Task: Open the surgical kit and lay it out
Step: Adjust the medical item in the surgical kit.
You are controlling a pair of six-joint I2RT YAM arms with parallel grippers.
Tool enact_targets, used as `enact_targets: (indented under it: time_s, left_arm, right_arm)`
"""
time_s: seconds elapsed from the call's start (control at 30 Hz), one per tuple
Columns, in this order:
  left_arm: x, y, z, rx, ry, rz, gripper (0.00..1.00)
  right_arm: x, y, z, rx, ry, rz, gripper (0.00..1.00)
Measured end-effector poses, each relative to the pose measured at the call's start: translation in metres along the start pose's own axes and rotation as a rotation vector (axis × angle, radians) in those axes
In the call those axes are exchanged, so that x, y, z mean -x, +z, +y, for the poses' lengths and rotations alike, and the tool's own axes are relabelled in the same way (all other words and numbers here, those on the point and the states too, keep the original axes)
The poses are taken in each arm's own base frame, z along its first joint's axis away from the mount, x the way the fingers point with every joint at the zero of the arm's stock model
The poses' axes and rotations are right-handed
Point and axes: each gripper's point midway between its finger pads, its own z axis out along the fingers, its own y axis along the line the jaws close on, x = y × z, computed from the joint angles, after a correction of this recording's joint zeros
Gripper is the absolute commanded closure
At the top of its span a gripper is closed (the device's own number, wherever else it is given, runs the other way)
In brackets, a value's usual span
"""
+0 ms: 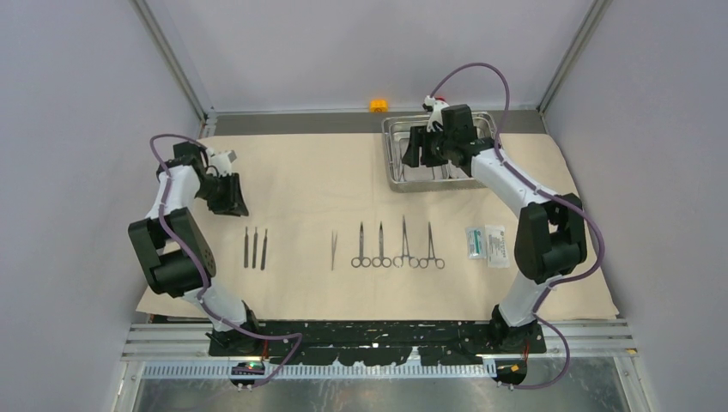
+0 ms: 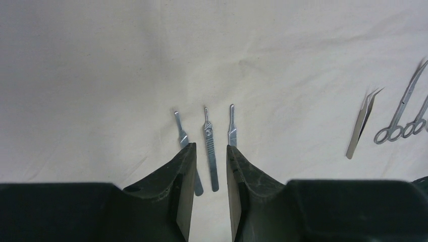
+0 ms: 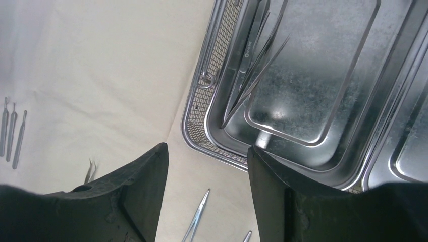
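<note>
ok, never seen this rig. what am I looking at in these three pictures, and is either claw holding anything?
It is two robot arms bolted side by side at the near edge, each ending in a two-finger claw. The wide picture is from a fixed camera above and behind them. The other two come from cameras on each wrist, so the dark wedges at the bottom are that arm's own fingers.

On the beige cloth lie three straight handles, tweezers, two scissors, two ring-handled clamps and two small packets. A steel tray sits at the far right, with a few thin tools in it.

The left gripper hovers open over the handles. The right gripper hangs open over the tray's corner. Neither holds anything.
</note>
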Motion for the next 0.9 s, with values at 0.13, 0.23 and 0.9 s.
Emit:
enact_targets:
  time_s: [0.13,0.23,0.9]
  left_arm:
    - [0.004,0.002,0.005,0.039,0.018,-0.006,0.70]
    - [0.005,0.006,0.008,0.067,0.036,0.001,0.70]
    - [-0.008,0.042,0.024,0.201,0.085,0.112,0.71]
  right_arm:
    - [-0.005,0.007,-0.003,0.003,-0.015,0.020,0.36]
    - [-0.011,0.013,-0.005,0.007,-0.027,0.047,0.36]
    - [-0.003,0.024,-0.008,0.016,-0.109,0.075,0.36]
